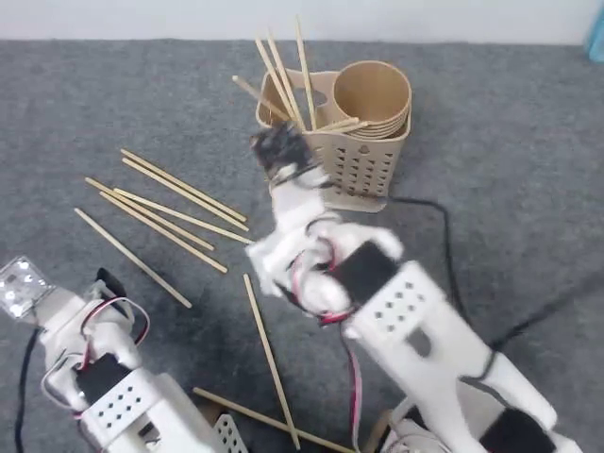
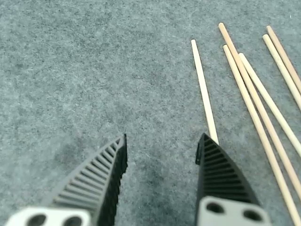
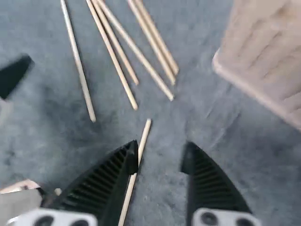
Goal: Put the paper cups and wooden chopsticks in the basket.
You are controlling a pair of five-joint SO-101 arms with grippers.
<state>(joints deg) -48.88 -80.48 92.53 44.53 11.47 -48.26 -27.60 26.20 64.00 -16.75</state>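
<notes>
Cups (image 1: 373,92) and some chopsticks (image 1: 281,80) are in the basket (image 1: 363,170), loads of sticks (image 1: 179,212) left beside it, my left gripper (image 2: 164,139) and right gripper (image 3: 161,146) both open, empty.

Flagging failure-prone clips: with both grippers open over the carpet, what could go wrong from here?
1. The right gripper hovers close beside the basket; a swing could knock it or its leaning chopsticks.
2. The loose chopsticks lie bunched, so a grasp might catch two.

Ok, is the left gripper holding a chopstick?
No, the left gripper is open with only carpet in the gap; the nearest chopstick lies outside it.
</notes>
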